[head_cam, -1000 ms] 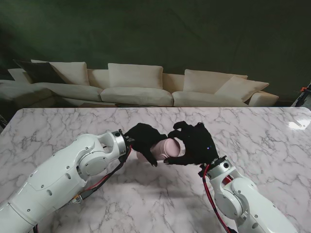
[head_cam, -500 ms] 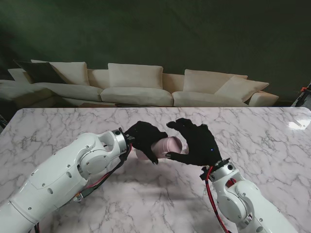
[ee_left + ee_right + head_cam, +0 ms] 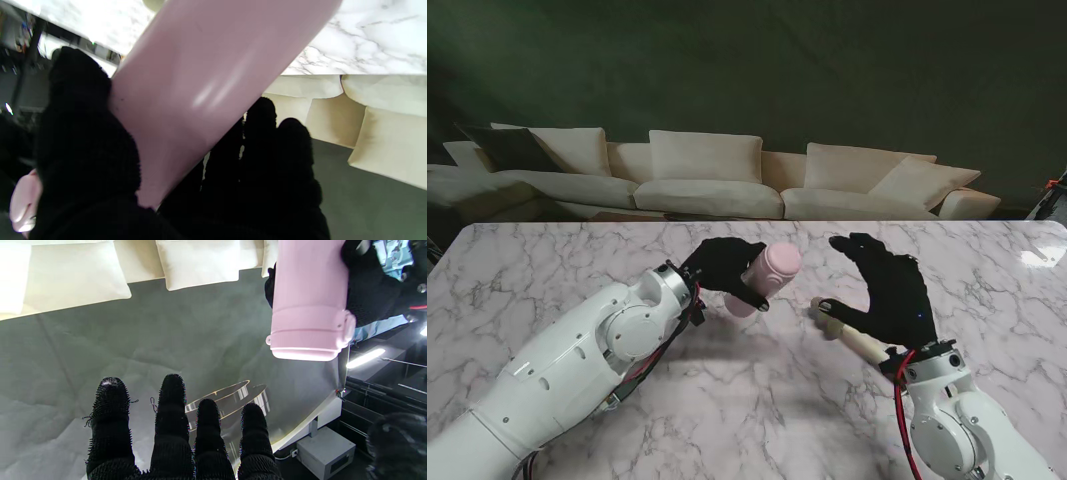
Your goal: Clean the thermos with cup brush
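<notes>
- Two black-gloved hands work over the marble table point(image 3: 577, 260), well apart from each other, with a clear gap between them in the stand's view.
- The left hand point(image 3: 724, 268) has its fingers wrapped round the pink thermos point(image 3: 765, 276), holding it off the table and tilted, its capped end pointing toward the right hand; the left wrist view shows thumb and fingers point(image 3: 267, 146) on opposite sides of the body, a firm enclosing grip.
- That tilt seems meant to present the thermos's end to the other hand, so that the lid can be dealt with or a brush pushed in along its axis.
- The right hand point(image 3: 889, 290) is raised with the palm turned toward the thermos and the fingers point(image 3: 171, 396) spread and gently curled, closed on nothing at the fingertips.
- A pale stick-like object point(image 3: 852, 330) shows just under the right palm; it may be the cup brush handle, but whether the hand grips it or it lies on the table cannot be told.
- The left forearm reaches in low from the left; the right wrist is bent back, the hand upright.
</notes>
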Action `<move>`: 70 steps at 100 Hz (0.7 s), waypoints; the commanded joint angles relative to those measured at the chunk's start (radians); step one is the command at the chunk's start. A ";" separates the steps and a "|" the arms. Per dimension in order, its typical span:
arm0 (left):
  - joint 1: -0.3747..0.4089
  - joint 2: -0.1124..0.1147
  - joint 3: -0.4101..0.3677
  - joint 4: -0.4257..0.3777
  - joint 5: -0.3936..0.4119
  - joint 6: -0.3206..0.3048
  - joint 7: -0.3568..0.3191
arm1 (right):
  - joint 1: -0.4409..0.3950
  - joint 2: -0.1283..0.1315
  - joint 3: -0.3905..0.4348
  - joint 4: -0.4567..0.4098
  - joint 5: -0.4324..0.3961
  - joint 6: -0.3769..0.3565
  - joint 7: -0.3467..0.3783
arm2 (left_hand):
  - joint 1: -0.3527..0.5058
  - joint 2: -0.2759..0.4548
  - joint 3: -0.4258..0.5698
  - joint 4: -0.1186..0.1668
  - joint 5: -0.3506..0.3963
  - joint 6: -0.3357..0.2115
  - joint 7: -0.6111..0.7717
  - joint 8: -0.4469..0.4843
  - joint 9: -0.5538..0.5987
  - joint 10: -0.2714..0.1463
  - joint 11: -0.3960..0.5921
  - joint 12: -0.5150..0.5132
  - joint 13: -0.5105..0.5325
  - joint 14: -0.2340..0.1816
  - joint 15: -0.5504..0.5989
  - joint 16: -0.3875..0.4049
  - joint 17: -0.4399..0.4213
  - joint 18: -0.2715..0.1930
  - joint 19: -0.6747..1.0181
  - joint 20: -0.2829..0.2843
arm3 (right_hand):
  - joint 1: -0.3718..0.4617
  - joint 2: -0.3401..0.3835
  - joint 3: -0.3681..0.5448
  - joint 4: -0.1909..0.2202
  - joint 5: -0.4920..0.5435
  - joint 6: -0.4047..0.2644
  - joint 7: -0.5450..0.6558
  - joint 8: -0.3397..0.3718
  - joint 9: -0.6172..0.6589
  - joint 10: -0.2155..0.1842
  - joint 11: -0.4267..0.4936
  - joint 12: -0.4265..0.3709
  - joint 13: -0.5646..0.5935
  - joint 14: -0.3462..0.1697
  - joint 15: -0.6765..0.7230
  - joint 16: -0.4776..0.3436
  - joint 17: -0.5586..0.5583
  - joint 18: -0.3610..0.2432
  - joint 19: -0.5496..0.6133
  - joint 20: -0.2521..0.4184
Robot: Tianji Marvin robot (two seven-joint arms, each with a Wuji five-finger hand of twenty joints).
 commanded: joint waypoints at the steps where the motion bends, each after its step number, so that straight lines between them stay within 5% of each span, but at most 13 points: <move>1: -0.014 -0.029 0.005 0.025 -0.003 0.013 0.006 | -0.015 0.001 0.006 0.025 -0.001 0.011 -0.012 | 0.337 0.367 0.384 0.052 0.037 -0.155 0.153 0.038 0.022 -0.077 0.095 0.000 -0.017 0.019 -0.019 -0.017 -0.020 -0.059 -0.019 -0.008 | 0.027 0.045 -0.018 0.025 -0.027 0.009 -0.019 0.021 -0.030 0.004 -0.028 -0.008 -0.021 -0.015 -0.025 -0.008 -0.017 -0.007 -0.020 -0.012; 41: -0.041 -0.098 0.052 0.206 -0.220 0.025 0.069 | 0.014 0.001 -0.010 0.098 0.000 0.041 -0.032 | 0.366 0.423 0.254 0.040 0.027 -0.186 0.111 -0.034 -0.007 -0.147 0.001 -0.117 -0.037 -0.024 -0.089 -0.093 -0.074 -0.039 -0.067 -0.022 | 0.046 0.047 -0.029 0.028 -0.026 0.011 -0.036 0.030 -0.030 0.003 -0.028 -0.007 -0.028 -0.025 -0.024 -0.006 -0.029 -0.043 -0.021 -0.003; 70: -0.058 -0.121 0.093 0.300 -0.275 0.016 0.068 | 0.028 0.002 -0.019 0.128 0.003 0.053 -0.030 | 0.379 0.441 0.205 0.033 0.032 -0.190 0.077 -0.078 -0.021 -0.167 -0.055 -0.190 -0.051 -0.019 -0.118 -0.117 -0.102 -0.019 -0.089 -0.021 | 0.058 0.049 -0.037 0.030 -0.025 0.012 -0.041 0.038 -0.030 0.002 -0.024 -0.004 -0.031 -0.026 -0.025 -0.006 -0.039 -0.056 -0.026 0.003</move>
